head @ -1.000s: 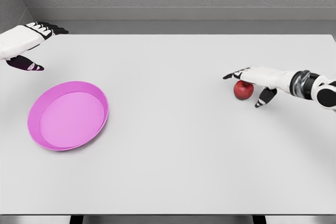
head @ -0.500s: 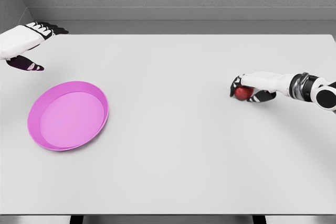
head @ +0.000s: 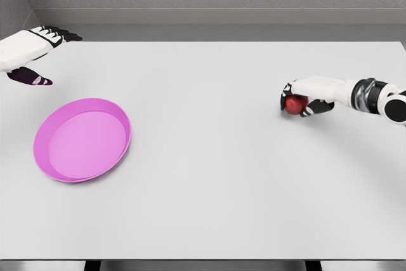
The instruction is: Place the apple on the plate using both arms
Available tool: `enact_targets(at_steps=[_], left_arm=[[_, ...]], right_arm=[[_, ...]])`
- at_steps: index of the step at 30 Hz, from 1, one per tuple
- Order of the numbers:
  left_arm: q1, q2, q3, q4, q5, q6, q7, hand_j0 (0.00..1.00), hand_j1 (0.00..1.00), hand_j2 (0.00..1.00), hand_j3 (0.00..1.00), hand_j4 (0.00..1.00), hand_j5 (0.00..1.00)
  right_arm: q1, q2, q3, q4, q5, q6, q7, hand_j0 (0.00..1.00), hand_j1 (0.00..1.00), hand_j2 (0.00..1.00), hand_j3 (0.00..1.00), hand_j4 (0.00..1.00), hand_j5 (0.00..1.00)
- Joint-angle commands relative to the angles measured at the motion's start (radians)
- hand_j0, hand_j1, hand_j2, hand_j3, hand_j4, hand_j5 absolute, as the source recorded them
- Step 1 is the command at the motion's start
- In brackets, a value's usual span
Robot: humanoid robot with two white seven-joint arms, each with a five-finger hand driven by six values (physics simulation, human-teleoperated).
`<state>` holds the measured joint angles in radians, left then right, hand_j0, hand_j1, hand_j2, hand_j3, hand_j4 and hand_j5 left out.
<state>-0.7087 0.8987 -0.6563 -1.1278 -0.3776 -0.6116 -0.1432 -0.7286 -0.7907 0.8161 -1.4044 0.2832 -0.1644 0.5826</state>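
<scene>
A small red apple (head: 294, 105) is at the right side of the white table, wrapped by the fingers of my right hand (head: 299, 101), which is shut on it and holds it slightly above the tabletop. The right arm comes in from the right edge. A pink plate (head: 45, 132) lies flat at the left side of the table, with nothing on it. My left hand (head: 30, 55) hovers at the far left beyond the plate, fingers spread and holding nothing.
The white table (head: 209, 176) spans the view, with a wide stretch of surface between plate and apple. A grey wall runs behind its far edge.
My right hand closed its fingers around the apple and then rose a little with it. The left hand and the plate have stayed still.
</scene>
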Motion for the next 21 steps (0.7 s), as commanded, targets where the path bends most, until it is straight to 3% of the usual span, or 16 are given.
enact_targets(at_steps=[1,8,17,21], left_arm=[[0.000,0.002,0.001,0.000,0.006,0.001,0.001,1.00,1.00,1.00,1.00,1.00,1.00],[0.000,0.002,0.003,0.000,0.006,0.001,0.001,1.00,1.00,1.00,1.00,1.00,1.00],[0.000,0.002,0.003,0.000,0.006,0.001,0.001,1.00,1.00,1.00,1.00,1.00,1.00],[0.000,0.002,0.001,0.000,0.006,0.001,0.001,1.00,1.00,1.00,1.00,1.00,1.00]], right_arm=[[0.000,-0.001,-0.003,-0.002,-0.002,0.002,0.000,0.45,0.45,0.45,0.45,0.45,0.45],[-0.021,0.001,-0.005,-0.105,-0.002,0.005,0.000,0.46,0.46,0.46,0.46,0.46,0.46],[-0.021,0.094,0.008,-0.249,-0.002,0.005,0.002,0.45,0.45,0.45,0.45,0.45,0.45],[-0.020,0.157,0.011,-0.260,-0.002,0.003,0.025,0.46,0.46,0.46,0.46,0.46,0.46]])
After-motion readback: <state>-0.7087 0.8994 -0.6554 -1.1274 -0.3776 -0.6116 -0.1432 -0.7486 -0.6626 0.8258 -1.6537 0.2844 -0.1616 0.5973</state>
